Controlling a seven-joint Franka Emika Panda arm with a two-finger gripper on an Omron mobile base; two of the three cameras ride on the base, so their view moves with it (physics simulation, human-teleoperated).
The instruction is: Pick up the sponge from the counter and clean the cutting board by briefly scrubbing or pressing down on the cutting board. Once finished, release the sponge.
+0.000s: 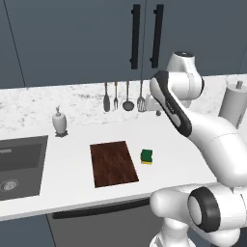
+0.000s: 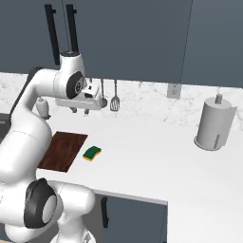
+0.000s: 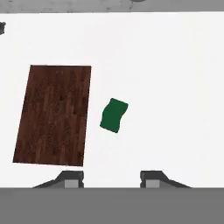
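Sponge [image 3: 114,115] is lying on the tabletop [image 3: 175,87] just right of the cutting board [image 3: 54,114], not touching. Hand [image 3: 112,177] is hovering high above, fingers apart, empty. Step: approach. Next: descending and centring over the sponge.

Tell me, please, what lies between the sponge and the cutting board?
Nothing: between the sponge and the cutting board runs a narrow strip of bare white counter, seen plainly in the hand view.
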